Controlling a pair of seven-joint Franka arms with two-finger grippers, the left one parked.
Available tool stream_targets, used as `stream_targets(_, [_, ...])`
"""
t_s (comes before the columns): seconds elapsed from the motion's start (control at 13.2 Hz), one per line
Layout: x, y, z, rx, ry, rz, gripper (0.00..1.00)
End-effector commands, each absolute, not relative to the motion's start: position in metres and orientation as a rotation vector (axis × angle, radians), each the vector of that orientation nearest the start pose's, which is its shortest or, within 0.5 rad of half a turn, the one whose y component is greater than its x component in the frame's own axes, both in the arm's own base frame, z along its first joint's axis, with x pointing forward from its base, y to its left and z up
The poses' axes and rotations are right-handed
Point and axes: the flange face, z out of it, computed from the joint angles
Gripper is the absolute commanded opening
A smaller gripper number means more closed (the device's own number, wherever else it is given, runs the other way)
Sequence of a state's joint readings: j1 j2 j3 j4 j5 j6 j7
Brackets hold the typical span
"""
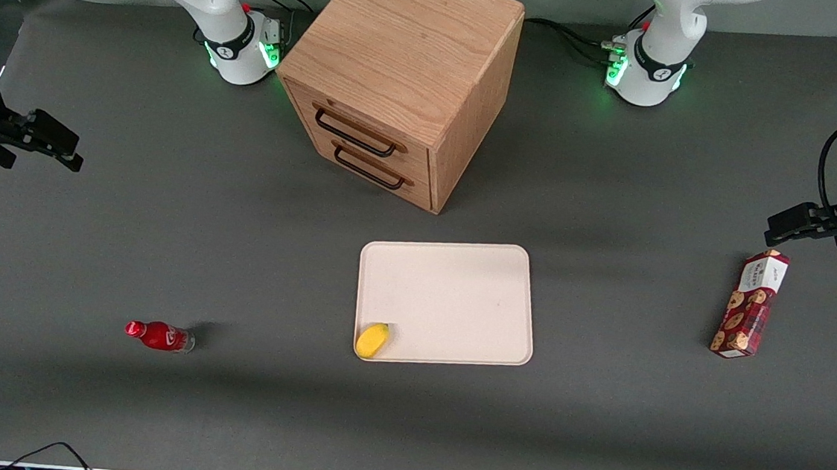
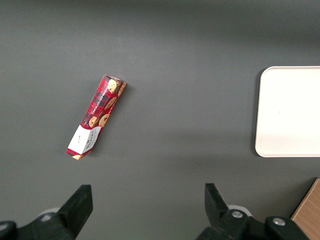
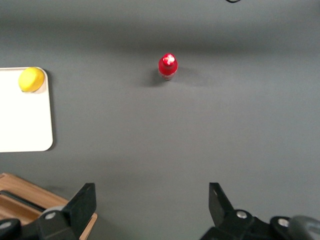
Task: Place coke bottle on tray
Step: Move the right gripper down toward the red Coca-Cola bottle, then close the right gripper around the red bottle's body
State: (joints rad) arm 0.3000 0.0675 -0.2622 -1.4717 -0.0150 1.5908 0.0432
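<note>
Nearest the front camera stands the coke bottle (image 1: 159, 336), upright on the grey table (image 1: 225, 414) by my wrist camera's look at its cap from above, well apart from the tray (image 1: 459, 290) and toward my working arm's end. My gripper (image 1: 59, 147) hangs high above the table, farther from the front camera than the bottle, fingers (image 3: 80, 205) spread wide and holding nothing. To do this reach well I judge I should come down over the bottle with the cap centred between my fingers, then close on the body below the cap, since so small a thing could tip. On the tray, a yellow lemon (image 1: 372, 340) sits in the corner nearest the bottle, so I would aim for the bare middle.
</note>
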Motion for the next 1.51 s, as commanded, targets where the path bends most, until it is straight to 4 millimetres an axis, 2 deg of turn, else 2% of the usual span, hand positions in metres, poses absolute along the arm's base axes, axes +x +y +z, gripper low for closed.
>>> stream_targets(0.0, [0.648, 0.046, 0.603, -3.243, -0.037, -0.131, 1.0])
stream_targets(0.23, [0.696, 0.056, 0.549, -3.271, -0.169, -0.208, 1.0])
stream_targets(0.45, [0.723, 0.038, 0.496, -3.212, -0.192, -0.213, 1.0])
stream_targets(0.68, [0.739, 0.006, 0.438, -3.148, -0.317, -0.138, 1.0])
stream_targets(1.21, [0.756, 0.003, 0.336, -3.135, -0.292, -0.05, 1.0])
stream_targets(1.43, [0.755, 0.003, 0.328, -3.124, -0.283, -0.051, 1.0])
